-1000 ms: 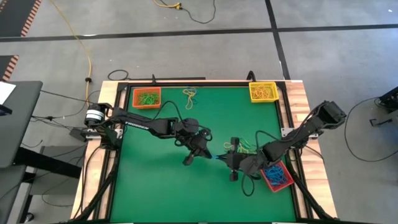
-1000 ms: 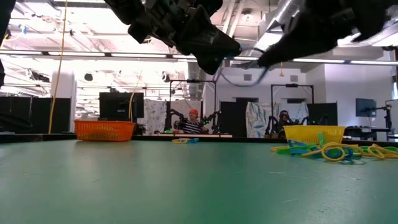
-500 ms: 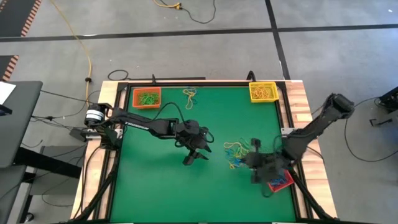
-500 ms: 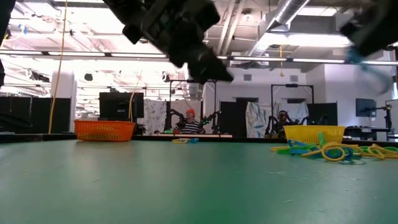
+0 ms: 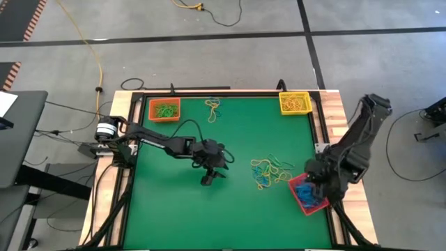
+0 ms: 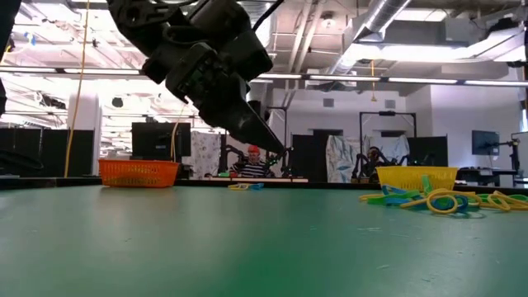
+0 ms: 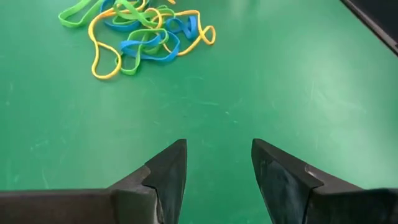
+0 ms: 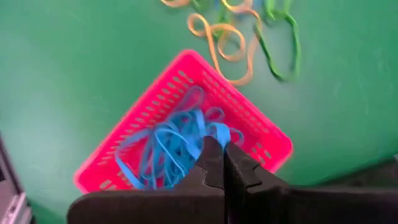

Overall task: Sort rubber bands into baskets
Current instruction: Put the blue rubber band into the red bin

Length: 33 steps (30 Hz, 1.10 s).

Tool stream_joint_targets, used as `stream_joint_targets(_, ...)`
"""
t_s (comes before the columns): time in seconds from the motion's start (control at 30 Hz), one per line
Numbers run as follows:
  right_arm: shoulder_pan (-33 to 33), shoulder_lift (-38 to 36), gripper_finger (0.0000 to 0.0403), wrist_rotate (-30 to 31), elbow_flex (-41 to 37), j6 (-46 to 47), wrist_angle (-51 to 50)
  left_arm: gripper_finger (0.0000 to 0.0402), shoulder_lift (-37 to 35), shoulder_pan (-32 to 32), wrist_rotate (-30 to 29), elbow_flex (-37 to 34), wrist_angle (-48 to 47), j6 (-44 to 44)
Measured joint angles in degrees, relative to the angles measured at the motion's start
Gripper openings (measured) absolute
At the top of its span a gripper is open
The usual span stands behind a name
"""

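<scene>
Right gripper (image 8: 224, 163) sits directly over the pink-red perforated plastic basket (image 8: 140, 121) at the table's near right edge, jaws pinched shut on a thin blue rubber band (image 8: 214, 132) whose loop hangs into the basket with the other blue bands. Risk 1: on release the band may cling to the fingers and ride out with the arm, landing on the green mat or the wooden edge (the basket sits close to the table rim, so a dropped band could go off the table).

Left gripper (image 7: 217, 180) hangs over bare mat near table centre, fingers spread moderately, nothing between them. The loose pile of yellow, blue and green rubber bands (image 7: 134, 34) lies ahead of it, between the two arms, well apart from its fingertips. Risk 2: the loops are tangled, so a grab at one colour likely drags a mixed clump, and the wrong colours end up in a basket. Risk 3: both arms work the same pile; if the right one goes back in while the left one reaches, they could clash.

Far side: orange plastic basket (image 5: 164, 109) at the far left corner holds green bands, yellow plastic basket (image 5: 294, 102) at the far right corner holds yellow ones. A smaller second clump of bands (image 5: 212, 107) lies between them, unsorted.
</scene>
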Motion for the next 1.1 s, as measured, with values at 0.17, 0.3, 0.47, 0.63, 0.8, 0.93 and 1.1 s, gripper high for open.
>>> stream_joint_targets(0.17,2.4,1.2,0.0014,-0.7,0.0,4.7,-1.8,0.0169,0.0,0.0,-0.8,-1.7,2.5,-0.5)
stream_joint_targets(0.3,2.6,3.7,0.0019,-0.6,0.0,5.1,-2.0,0.0169,0.0,0.0,-0.8,-1.8,2.7,-0.5)
stream_joint_targets(0.47,1.6,8.1,0.0033,-0.6,0.0,5.1,-2.0,0.0169,0.0,0.0,-0.8,-1.8,2.7,-1.0)
stream_joint_targets(0.63,0.8,12.0,0.004,-2.2,0.0,5.1,-0.6,0.0169,0.0,0.0,-0.8,-1.8,2.7,-1.9)
stream_joint_targets(0.8,0.7,13.7,0.0075,-4.7,0.0,6.4,1.1,0.0169,0.0,0.0,-0.8,-1.8,2.6,-2.5)
stream_joint_targets(0.93,0.9,13.6,0.0121,-5.2,0.0,7.8,2.9,0.0169,0.0,0.0,-0.8,-1.8,2.6,-2.5)
stream_joint_targets(1.1,0.9,13.5,0.0184,-5.2,0.0,7.9,5.8,0.0169,0.0,0.0,-0.8,-1.8,2.6,-2.5)
